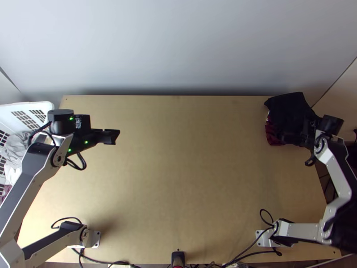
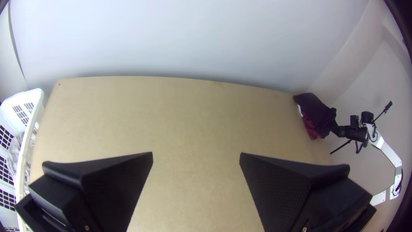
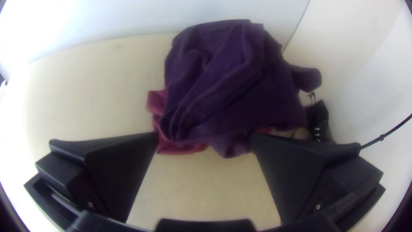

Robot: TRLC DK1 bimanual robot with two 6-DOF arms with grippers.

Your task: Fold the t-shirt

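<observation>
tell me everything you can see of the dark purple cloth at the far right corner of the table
The dark purple cloth looks soft and matte, nearly black from above. It lies bunched, with loose curved creases across it and a rounded flap sticking out on the right, at the far right corner of the table. Maroon cloth pokes out from under it. The open right gripper is right at its near side; whether they touch, I can't tell.

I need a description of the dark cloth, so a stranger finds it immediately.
On the wooden table, go to its far right corner. The dark purple cloth lies bunched there, over a wine-red cloth; its darker colour and top position distinguish it.
</observation>
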